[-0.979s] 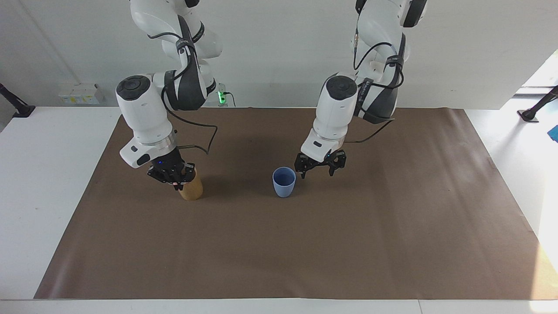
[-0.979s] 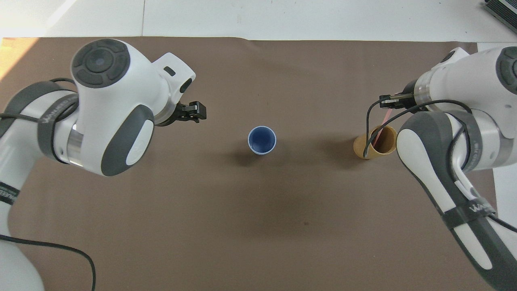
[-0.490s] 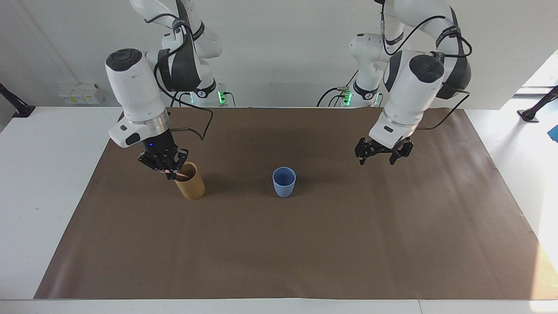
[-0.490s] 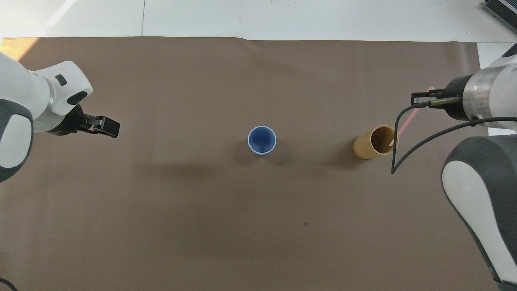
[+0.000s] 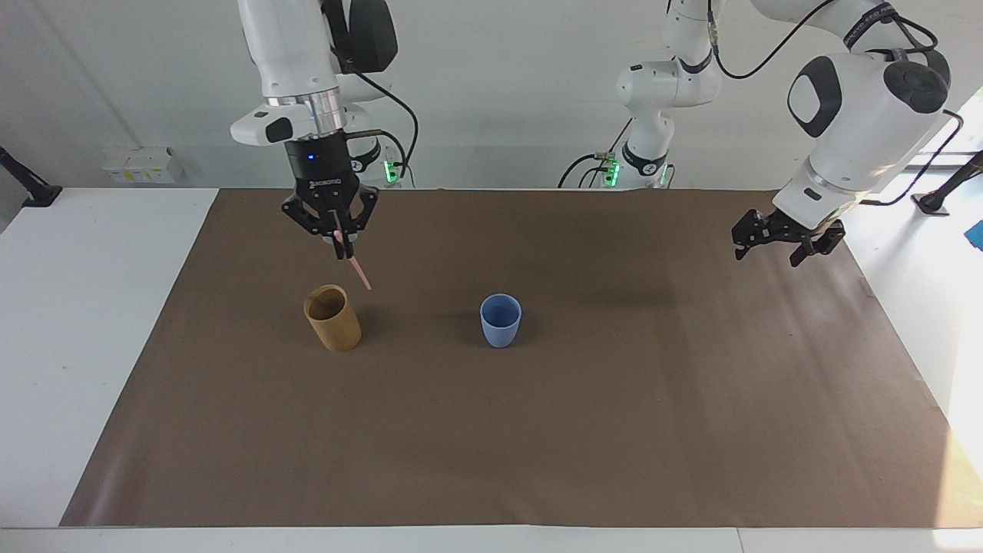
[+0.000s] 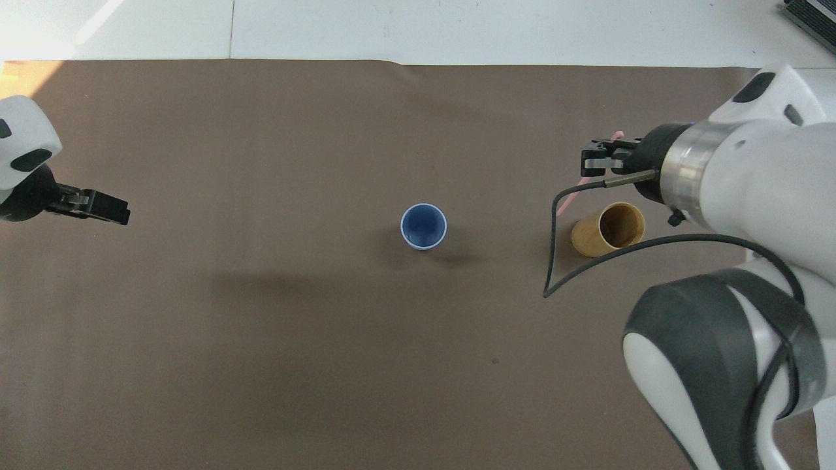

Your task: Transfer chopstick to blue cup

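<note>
Right gripper holds the pink chopstick in the air above the mat; blue cup stands empty mid-table.

Facing view: the right gripper (image 5: 339,244) hangs over the brown mat (image 5: 614,430), its fingers clamped on the top of the pink chopstick (image 5: 358,271), which slants down with its lower tip clear of the tan bamboo holder (image 5: 332,318). The holder stands toward the right arm's end of the table, the light-blue cup (image 5: 501,320) well apart from it near the middle. The left gripper (image 5: 779,247) waits over the mat's edge at the left arm's end, fingers spread, holding nothing.

Overhead view: the right gripper (image 6: 595,160) sits over the mat beside the holder (image 6: 608,229), and a short pink stretch of chopstick (image 6: 570,196) shows below it. The cup (image 6: 424,226) is upright, its inside bare. The left gripper (image 6: 104,209) is at the mat's edge.
</note>
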Tool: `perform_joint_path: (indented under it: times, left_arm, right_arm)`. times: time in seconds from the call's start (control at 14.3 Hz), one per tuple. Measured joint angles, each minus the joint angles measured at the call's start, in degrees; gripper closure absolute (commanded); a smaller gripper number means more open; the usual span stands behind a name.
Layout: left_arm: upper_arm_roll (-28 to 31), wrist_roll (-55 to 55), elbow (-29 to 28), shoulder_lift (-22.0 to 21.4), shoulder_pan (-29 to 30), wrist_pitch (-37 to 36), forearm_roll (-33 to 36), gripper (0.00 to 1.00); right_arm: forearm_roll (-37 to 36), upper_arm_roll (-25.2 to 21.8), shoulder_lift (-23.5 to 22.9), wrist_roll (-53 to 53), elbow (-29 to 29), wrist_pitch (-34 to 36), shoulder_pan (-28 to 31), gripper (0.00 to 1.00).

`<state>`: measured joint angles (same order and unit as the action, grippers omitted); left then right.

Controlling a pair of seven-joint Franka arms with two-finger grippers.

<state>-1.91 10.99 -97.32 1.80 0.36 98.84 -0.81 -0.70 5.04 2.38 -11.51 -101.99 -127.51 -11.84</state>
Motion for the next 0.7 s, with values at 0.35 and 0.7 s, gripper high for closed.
perform_joint_path:
  times: [0.35, 0.7]
  left_arm:
    - [-0.20, 0.00, 9.50, -1.72, 0.00, -11.55, -0.38, 0.00]
    - [-0.36, 0.00, 10.75, -3.30, 0.00, -16.32, -0.38, 0.00]
  right_arm:
    - [-0.10, 0.24, -3.42, -11.43, -1.51, -9.71, -10.28, 1.00]
    - [-3.70, 0.17, -6.58, -13.66, -3.22, -14.70, -12.86, 1.00]
